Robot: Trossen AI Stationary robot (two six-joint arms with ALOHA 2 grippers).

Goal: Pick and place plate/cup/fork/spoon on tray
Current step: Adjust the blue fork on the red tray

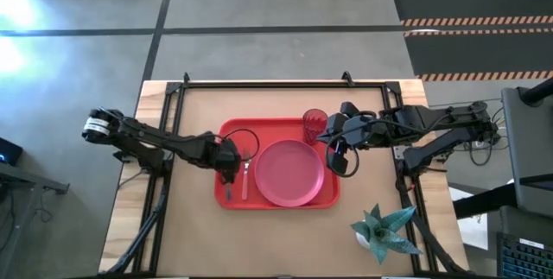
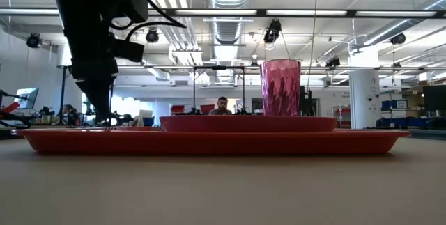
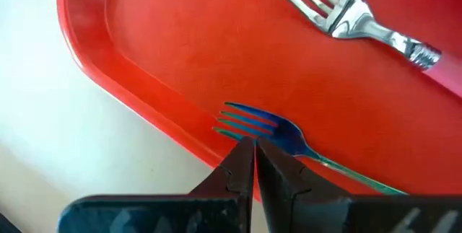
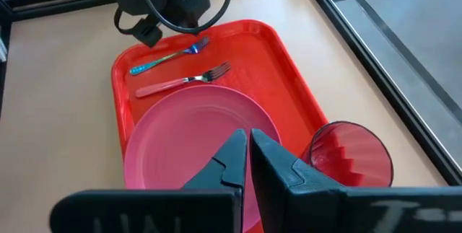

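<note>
Tabletop: tray [image 1: 233, 132] holds two forks [image 1: 229, 188], parallel lengthwise; both jaws closed, empty.

Plate [image 1: 288, 172], cup [image 1: 314, 126], fork [image 1: 244, 178] — all on tray [image 1: 233, 132].

The whole brown bench [image 1: 285, 227] is seen from straight above in the high view. From bench-top height, the large red rectangular plastic tray [image 2: 209, 141] is viewed level and edge-on. The tray's corner [image 3: 108, 53] is framed very closely by the left wrist view, while most of the same tray [image 4: 289, 60] is taken in obliquely by the right wrist view.
</note>
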